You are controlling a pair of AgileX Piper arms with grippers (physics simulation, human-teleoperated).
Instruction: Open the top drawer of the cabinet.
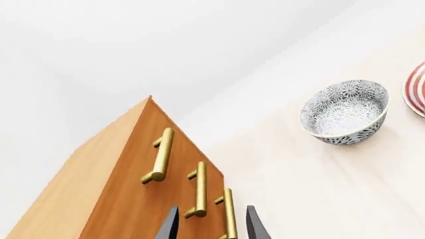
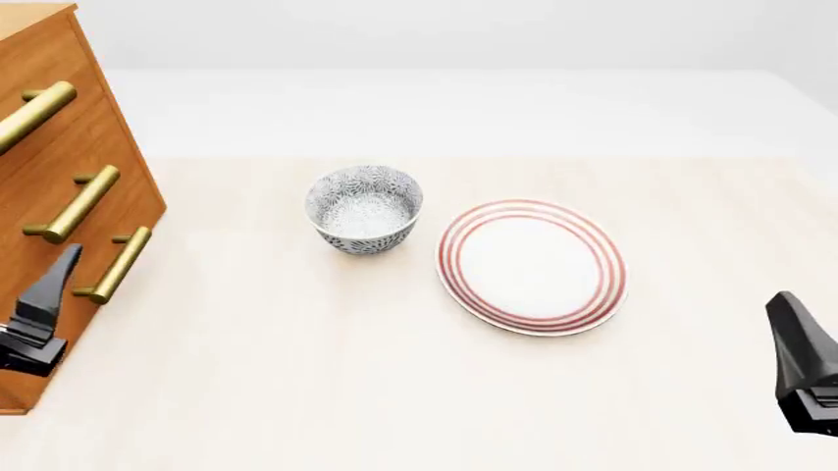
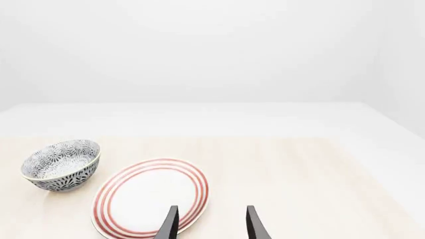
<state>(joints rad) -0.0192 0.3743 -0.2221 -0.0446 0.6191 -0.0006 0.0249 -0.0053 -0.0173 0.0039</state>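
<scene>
Partly cropped, the cabinet [image 2: 73, 206] runs off the left edge of our front view, so we see only its right portion and three brass handles; the drawer seams are too faint for us to trace. It stands at the table's [image 2: 392, 392] far left, front face turned toward the bowl [image 2: 365, 209] and plate [image 2: 532, 265]. The top drawer [image 2: 78, 59] is the highest, and its handle [image 2: 35, 114] is cut off at the edge; the bar's long axis lies level across the drawer front. Our left gripper [image 1: 211, 224] sits low before the cabinet, fingers apart, the lowest handle [image 1: 229, 211] showing between them, contact unclear. Our right gripper [image 3: 211, 223] hovers near the plate, well apart from the cabinet, fingers spread with nothing between.
</scene>
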